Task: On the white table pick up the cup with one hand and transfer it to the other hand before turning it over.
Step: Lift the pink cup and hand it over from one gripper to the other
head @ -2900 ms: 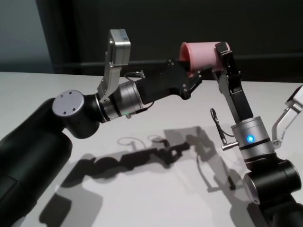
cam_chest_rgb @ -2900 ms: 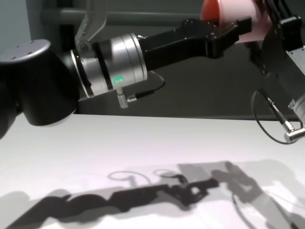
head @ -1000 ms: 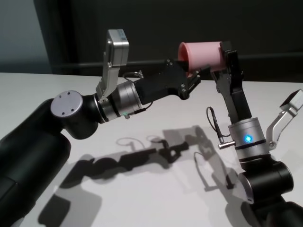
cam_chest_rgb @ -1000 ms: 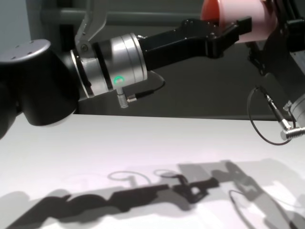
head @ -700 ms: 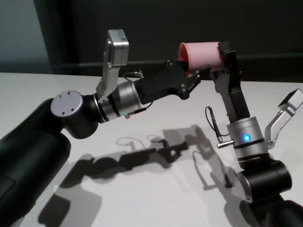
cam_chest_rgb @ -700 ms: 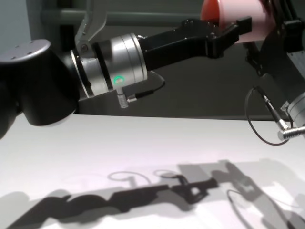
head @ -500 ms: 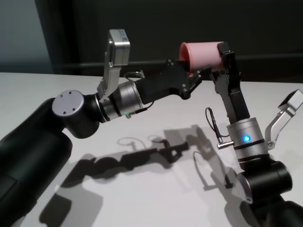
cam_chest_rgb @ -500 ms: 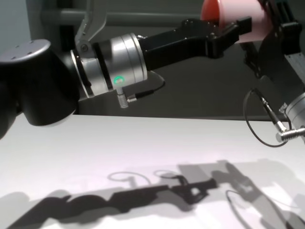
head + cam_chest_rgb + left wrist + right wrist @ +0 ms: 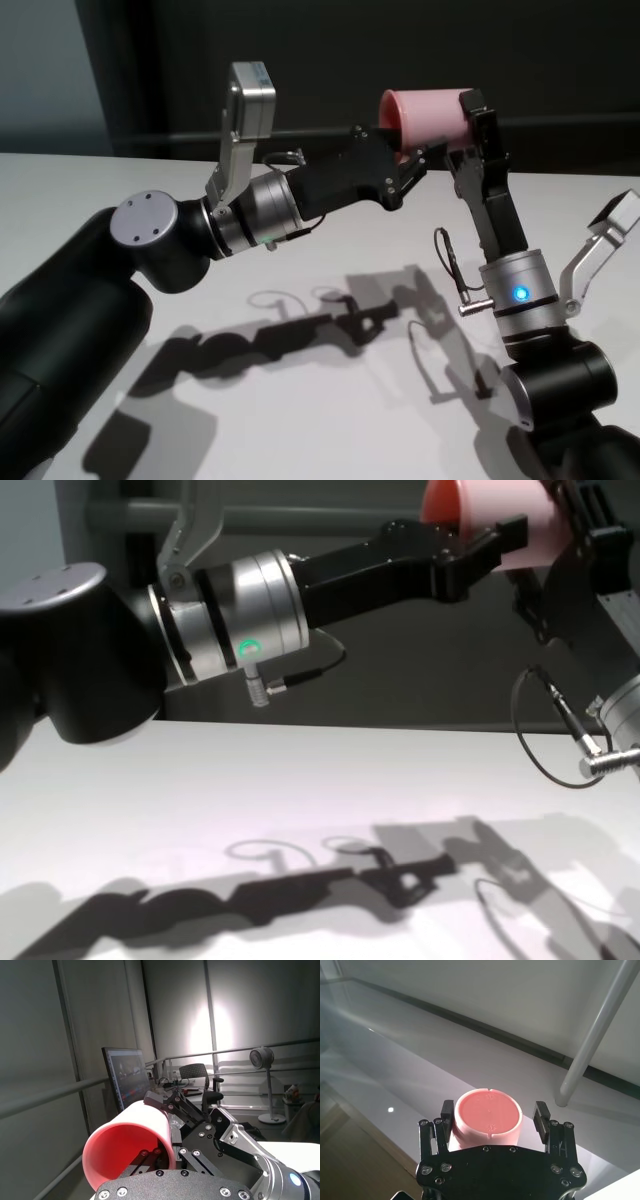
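The salmon-pink cup [image 9: 430,115] lies on its side in the air, high above the white table [image 9: 330,410]. My left gripper [image 9: 400,142] is shut on the cup's rim wall, one finger inside the mouth and one under it. My right gripper [image 9: 468,120] is at the cup's closed base. In the right wrist view its fingers [image 9: 540,1112] stand on either side of the cup's base [image 9: 489,1115] with a gap on one side. The left wrist view looks into the cup's open mouth [image 9: 125,1155]. In the chest view the cup [image 9: 500,505] sits at the top edge.
Shadows of both arms fall across the table [image 9: 300,810]. A dark wall and a rail stand behind it. A loose cable loop [image 9: 450,265] hangs from the right wrist.
The right forearm has shifted slightly left and its cable loop has swung. The cup and the left gripper have stayed in place.
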Controlling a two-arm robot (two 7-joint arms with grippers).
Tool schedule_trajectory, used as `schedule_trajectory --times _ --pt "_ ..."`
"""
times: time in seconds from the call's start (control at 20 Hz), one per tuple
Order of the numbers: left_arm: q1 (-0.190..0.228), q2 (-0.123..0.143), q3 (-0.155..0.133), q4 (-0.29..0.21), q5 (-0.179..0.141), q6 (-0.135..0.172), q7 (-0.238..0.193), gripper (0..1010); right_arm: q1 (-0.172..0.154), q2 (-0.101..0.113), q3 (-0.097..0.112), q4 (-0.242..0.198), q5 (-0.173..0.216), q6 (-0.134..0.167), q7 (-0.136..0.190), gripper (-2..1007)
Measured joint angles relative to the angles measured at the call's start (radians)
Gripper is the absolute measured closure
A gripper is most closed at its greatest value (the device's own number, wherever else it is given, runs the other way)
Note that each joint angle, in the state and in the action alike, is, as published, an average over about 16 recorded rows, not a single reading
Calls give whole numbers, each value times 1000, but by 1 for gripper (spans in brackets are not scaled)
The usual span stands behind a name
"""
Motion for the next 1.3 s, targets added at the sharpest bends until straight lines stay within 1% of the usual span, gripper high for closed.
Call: schedule_trajectory --times 0.7,1.3 --pt "0 0 0 0 0 0 0 962 0 -1 3 -1 -1 2 1 197" --pt "0 0 0 0 0 0 0 962 0 -2 4 -1 -2 3 1 246"
